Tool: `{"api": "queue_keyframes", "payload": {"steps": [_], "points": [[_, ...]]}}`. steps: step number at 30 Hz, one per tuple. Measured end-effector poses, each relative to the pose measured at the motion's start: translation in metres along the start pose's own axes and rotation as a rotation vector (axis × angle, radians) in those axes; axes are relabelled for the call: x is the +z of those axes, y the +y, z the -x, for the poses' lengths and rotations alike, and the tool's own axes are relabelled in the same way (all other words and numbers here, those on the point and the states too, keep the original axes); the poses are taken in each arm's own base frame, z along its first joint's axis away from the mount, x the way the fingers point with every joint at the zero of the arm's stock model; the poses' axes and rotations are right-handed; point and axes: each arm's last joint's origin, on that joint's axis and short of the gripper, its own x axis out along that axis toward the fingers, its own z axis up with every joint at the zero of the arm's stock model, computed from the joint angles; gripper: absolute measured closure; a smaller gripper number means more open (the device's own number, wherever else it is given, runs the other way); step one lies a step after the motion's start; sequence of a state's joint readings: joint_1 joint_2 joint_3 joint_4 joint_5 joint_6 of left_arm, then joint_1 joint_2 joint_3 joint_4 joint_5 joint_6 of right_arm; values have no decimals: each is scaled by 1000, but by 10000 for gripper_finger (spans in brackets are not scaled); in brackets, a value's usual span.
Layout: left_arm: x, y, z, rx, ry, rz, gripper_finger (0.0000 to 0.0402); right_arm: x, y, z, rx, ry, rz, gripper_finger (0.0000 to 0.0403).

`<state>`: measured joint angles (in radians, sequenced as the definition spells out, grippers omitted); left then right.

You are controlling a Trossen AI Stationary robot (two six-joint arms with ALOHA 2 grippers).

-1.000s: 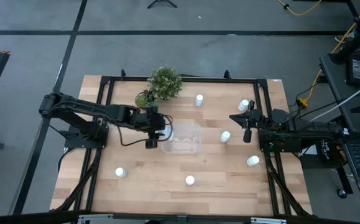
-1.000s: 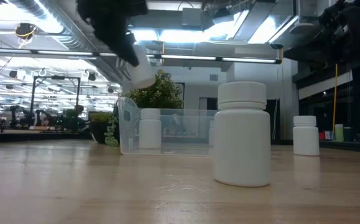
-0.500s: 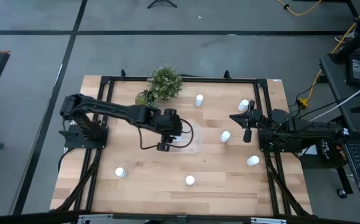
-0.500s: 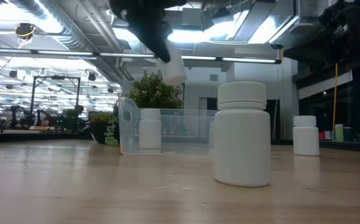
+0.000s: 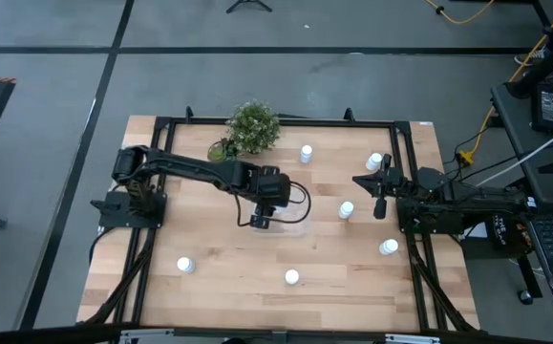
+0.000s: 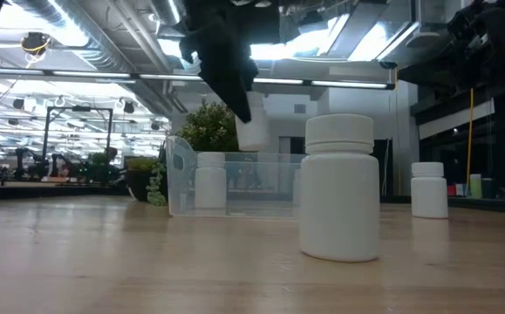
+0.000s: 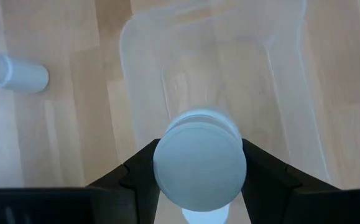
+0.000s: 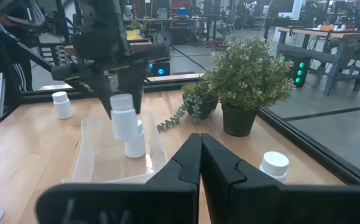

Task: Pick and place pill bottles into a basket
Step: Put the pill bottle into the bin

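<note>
My left gripper (image 5: pixel 268 212) hangs over the basket (image 5: pixel 300 216), a clear rectangular tray in the middle of the table, and is shut on a white pill bottle (image 8: pixel 123 117). That bottle hangs above the basket's inside (image 7: pixel 229 56). Another pill bottle (image 8: pixel 135 145) stands upright on the basket's floor. My right gripper (image 5: pixel 379 197) waits shut at the table's right side, above the wood, with nothing in it. My left gripper pinches the pill bottle's upper end, at the cap (image 8: pixel 122 101), between its two fingers (image 7: pixel 139 171), one on each side. The fingers come from above, slanting down. The bottle hangs below them, slightly tilted, clear of the basket and the table (image 6: pixel 252 133).
Loose pill bottles stand on the table: at the far middle (image 5: pixel 306 153), the far right (image 5: pixel 375 161), right of the basket (image 5: pixel 347 209), the near right (image 5: pixel 388 247), the near middle (image 5: pixel 291 277) and the near left (image 5: pixel 185 265). A potted plant (image 5: pixel 253 128) stands at the far edge.
My left gripper has carried the pill bottle toward the table's right edge, from beside the basket's left end to over the basket, sinking a little and rolling its wrist. It has stayed shut on the bottle throughout.
</note>
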<state>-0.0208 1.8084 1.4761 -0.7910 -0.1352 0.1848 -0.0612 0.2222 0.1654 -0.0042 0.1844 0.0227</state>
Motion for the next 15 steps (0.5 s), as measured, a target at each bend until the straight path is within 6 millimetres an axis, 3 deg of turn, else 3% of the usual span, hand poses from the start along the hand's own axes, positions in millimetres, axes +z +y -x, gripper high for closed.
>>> {"api": "queue_keyframes", "payload": {"steps": [15], "points": [[-2,-1,-31,-7,74,13,231,0,0,0,0,1,1,391]]}}
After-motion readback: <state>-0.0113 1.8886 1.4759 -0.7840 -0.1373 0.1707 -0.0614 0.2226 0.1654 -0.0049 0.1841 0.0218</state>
